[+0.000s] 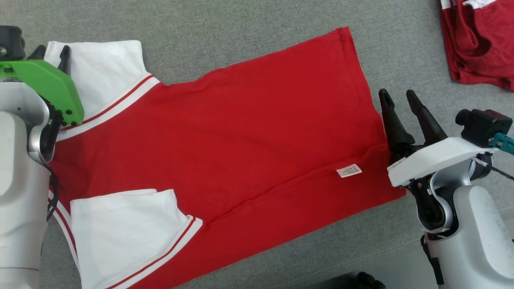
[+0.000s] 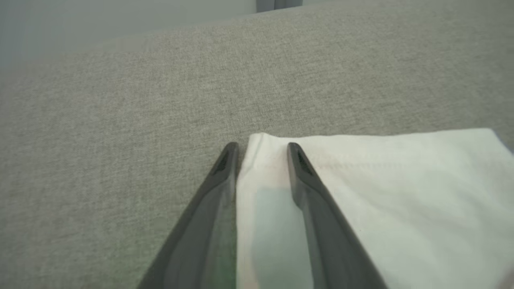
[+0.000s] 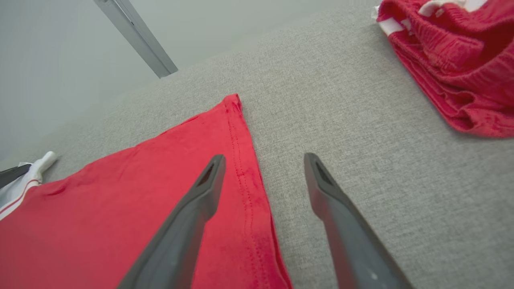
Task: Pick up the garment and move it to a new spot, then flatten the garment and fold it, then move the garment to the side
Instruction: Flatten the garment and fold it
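Observation:
The garment point(image 1: 241, 132), a red shirt with white sleeves and red-striped trim, lies flat on the grey cloth surface point(image 1: 241, 24). My left gripper point(image 1: 51, 54) is at the far-left white sleeve point(image 2: 401, 192). Its fingers straddle the sleeve's corner with a narrow gap: one finger rests on the cloth, the other on the grey surface beside it point(image 2: 261, 150). My right gripper point(image 1: 397, 96) stands open over the shirt's right hem point(image 3: 249, 188), one finger above the red cloth and one above the bare surface point(image 3: 265, 160). A white label point(image 1: 349, 170) shows near that hem.
A second red garment point(image 1: 478, 44) lies bunched at the far right, also in the right wrist view point(image 3: 453, 60). A grey metal bar point(image 3: 136, 36) rises beyond the surface's far edge. A dark object point(image 1: 361, 281) pokes in at the bottom edge.

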